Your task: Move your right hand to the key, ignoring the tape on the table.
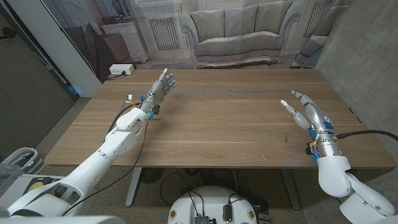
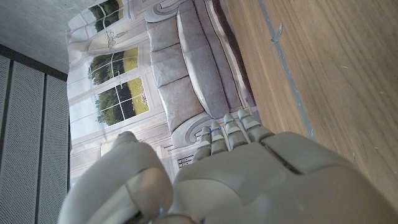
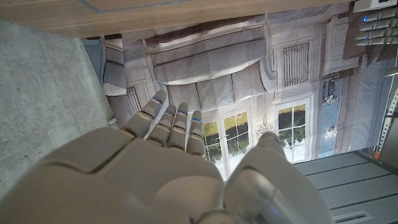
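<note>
Raised over the counter's [image 1: 217,140] right side, the right hand [image 1: 303,107] is seen with fingers spread and nothing held; its palm is shown in the right wrist view [image 3: 155,168]. At the counter's left, the left hand [image 1: 160,86] is likewise held up, fingers apart and empty. A small object, taken to be the key [image 1: 229,93], is seen far out at the counter's middle, just beside a thin strip of tape [image 1: 199,93], between the two hands and well apart from the right one.
</note>
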